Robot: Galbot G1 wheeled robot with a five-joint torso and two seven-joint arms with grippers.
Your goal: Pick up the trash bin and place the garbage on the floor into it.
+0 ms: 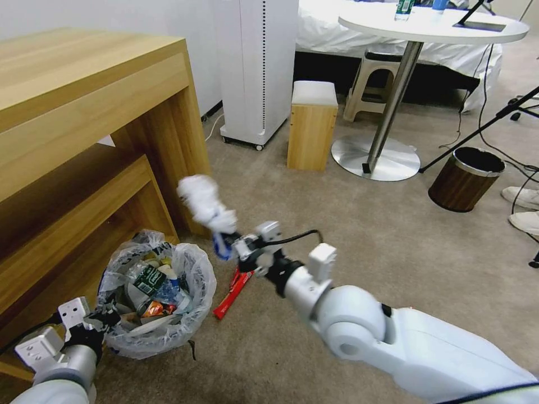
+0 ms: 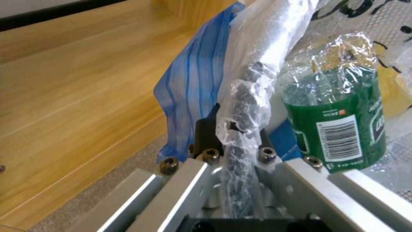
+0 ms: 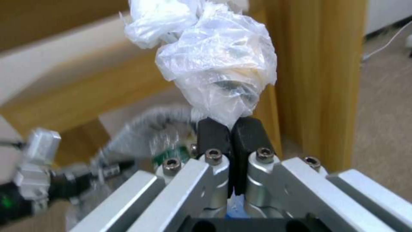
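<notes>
1. The trash bin (image 1: 154, 300), a small round tub lined with a crinkly translucent bag, sits on the beige floor (image 1: 348, 224) beside the wooden desk (image 1: 84, 112), packed with a green-labelled bottle (image 1: 149, 279) and wrappers.
2. The left gripper (image 1: 104, 320) is clamped onto the bin's near rim, bag plastic pinched between its fingers (image 2: 206, 132).
3. The right gripper (image 1: 229, 242) hangs above the carpet right of the bin, its two black pads (image 3: 213, 135) pressed together on one crumpled white wad (image 1: 205, 203).
4. One long red packet (image 1: 233, 292) lies on the carpet just beside the bin.

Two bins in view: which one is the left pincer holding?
The small bag-lined trash bin beside the wooden desk, gripped at its rim by the left pincer; the brown wood-grain bin stands untouched.
</notes>
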